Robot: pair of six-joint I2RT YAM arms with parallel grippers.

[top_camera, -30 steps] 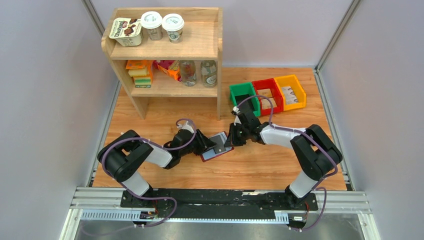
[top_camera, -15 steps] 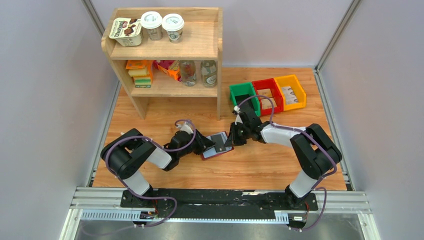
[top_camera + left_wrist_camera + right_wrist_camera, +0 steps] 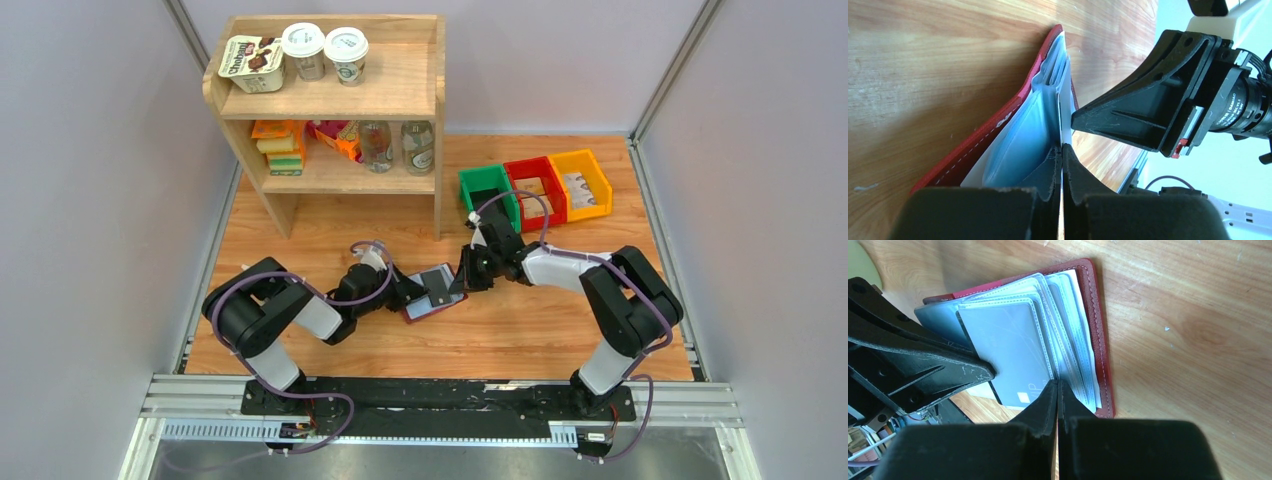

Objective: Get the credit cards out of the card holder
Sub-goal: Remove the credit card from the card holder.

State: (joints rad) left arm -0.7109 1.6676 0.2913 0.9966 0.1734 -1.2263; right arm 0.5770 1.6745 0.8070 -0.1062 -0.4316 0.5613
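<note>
Maroon book-style card holder [image 3: 428, 309] lies open at the middle of the wooden counter [image 3: 540, 335], its clear grey-blue sleeves [image 3: 1074, 335] fanned. Left tool [image 3: 1062, 149] at its 9 o'clock, pinching the edge of a thin grey rectangular credit card [image 3: 1008, 350]. Right tool [image 3: 1057, 385] at 2 o'clock, pressed together, tips at the sleeves.

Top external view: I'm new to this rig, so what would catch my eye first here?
The open maroon card holder in the middle, with the left gripper pinched shut on a sleeve edge and the right gripper shut against it from the opposite side. Behind stand a wooden shelf of groceries and green, red and yellow bins.
</note>
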